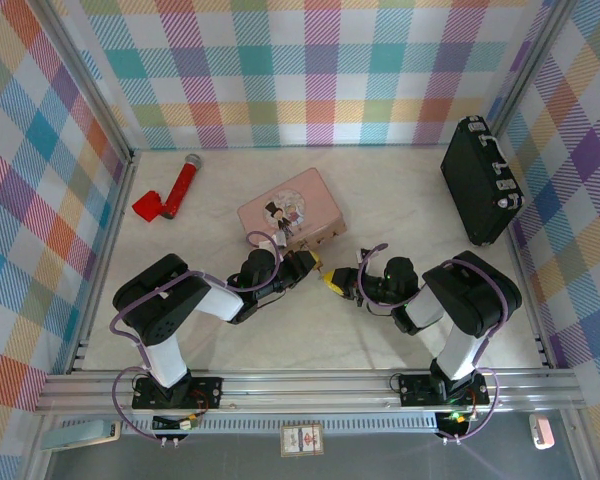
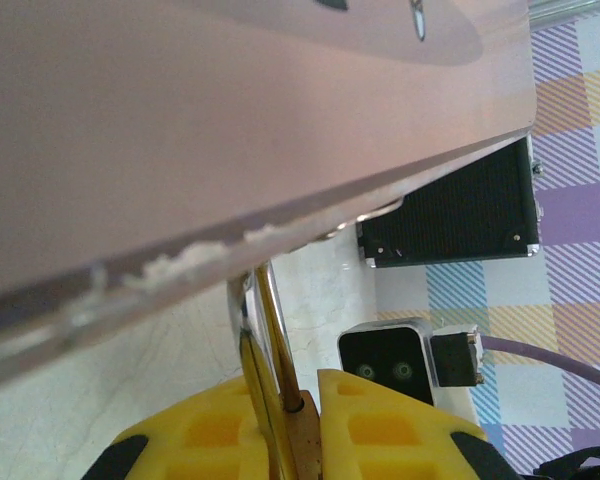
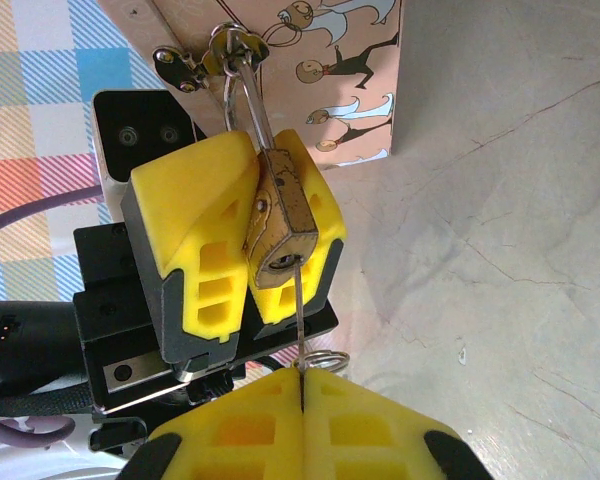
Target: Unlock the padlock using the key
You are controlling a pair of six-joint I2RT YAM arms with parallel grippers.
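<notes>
Red-handled tool (image 1: 170, 193) lies on the tabletop (image 1: 400, 200), well to the left of the pink tin (image 1: 290, 205) and apart from it. The tin rests flat, with its picture lid facing up.

Just in front of the tin's near edge, the left gripper (image 1: 308, 262) reaches in from the left. From above its fingers are too small to judge. The right wrist camera shows them clearly: the two yellow fingers (image 3: 205, 215) of the left gripper (image 3: 263, 200) are pressed on both sides of the padlock (image 3: 278, 235). The brass body is tilted with its keyhole toward that camera. The silver shackle (image 3: 255, 105) goes up to the metal clasp (image 3: 185, 62) on the front wall of the tin (image 3: 340, 70).

The left wrist camera sees the same grip from behind. The padlock (image 2: 307, 440) sits between the fingers of the left gripper (image 2: 285, 425), and the shackle (image 2: 268, 330) rises to the tin (image 2: 180, 120), which is blurred and very close.

To the right of the padlock, the right gripper (image 1: 336, 283) points at it. In its own view, the right gripper (image 3: 300, 415) has its fingers closed together on the key (image 3: 299, 320). The thin dark blade of the key meets the keyhole.

Far to the right of the tin, a black case (image 1: 478, 180) stands by the wall. It shows also behind the padlock in the left wrist view (image 2: 450, 215).
</notes>
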